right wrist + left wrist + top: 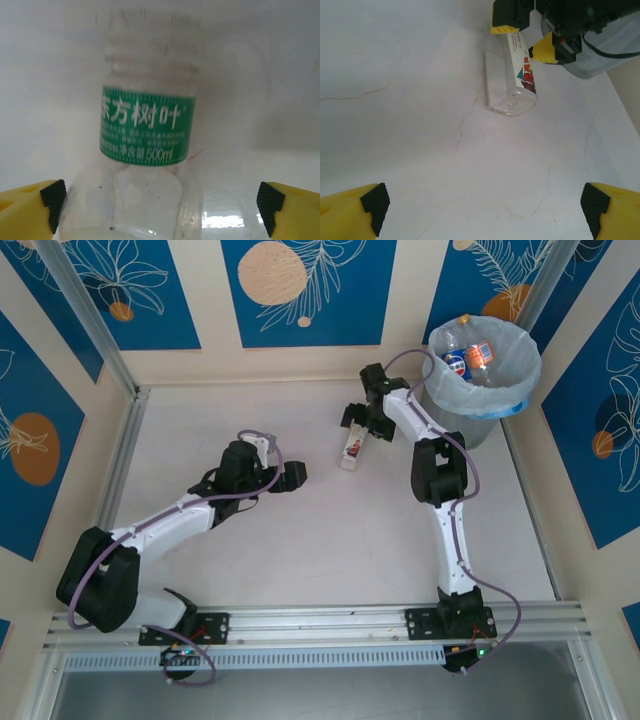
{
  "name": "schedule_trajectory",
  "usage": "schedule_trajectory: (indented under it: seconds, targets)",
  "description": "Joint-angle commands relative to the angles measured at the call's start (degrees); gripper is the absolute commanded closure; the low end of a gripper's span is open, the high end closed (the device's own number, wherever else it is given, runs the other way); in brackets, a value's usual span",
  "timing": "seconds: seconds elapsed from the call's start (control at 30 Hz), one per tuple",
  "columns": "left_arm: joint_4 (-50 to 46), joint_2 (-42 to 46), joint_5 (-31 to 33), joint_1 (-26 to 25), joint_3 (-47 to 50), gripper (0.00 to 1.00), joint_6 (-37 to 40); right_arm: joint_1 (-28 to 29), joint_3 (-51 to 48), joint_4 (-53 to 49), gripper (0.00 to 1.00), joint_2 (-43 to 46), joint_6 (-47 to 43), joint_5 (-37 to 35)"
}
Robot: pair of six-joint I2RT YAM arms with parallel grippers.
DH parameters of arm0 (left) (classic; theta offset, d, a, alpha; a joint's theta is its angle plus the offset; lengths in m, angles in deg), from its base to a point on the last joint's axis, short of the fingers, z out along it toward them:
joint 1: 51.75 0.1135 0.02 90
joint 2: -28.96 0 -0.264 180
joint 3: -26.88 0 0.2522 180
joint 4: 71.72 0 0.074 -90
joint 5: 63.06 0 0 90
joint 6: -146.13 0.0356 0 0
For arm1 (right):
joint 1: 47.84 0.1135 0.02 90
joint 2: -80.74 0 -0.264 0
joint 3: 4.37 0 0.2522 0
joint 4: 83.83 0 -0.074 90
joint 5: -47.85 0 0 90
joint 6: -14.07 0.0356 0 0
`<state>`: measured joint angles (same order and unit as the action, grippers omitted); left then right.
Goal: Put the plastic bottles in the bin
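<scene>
Just beside the bin (490, 420), the right end effector (357, 425) straddles the lying bottle (351, 452), spread wide and gripping nothing, seemingly poised to grasp it.

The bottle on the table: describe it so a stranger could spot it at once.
Start at the grey bin at the table's far right corner. Just left of it, the open right gripper hangs over a clear bottle lying on its side. Unlike the bottles in the bin, it lies on the table and wears a green band below its neck.
</scene>
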<state>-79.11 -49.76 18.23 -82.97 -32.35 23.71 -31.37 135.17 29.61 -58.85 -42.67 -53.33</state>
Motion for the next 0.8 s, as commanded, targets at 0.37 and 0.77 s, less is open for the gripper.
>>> schedule_trajectory:
  seconds: [0.37, 0.77]
  targets:
    - [-0.5, -0.2, 0.0, -0.7, -1.4, 0.01, 0.6, 2.3, 2.0, -2.3, 0.22, -4.4, -1.0, 0.6]
    - [-0.4, 1.4, 0.1, -0.7, -0.4, 0.00, 0.3, 2.7, -4.6, 3.0, 0.50, 1.3, -2.3, -1.1]
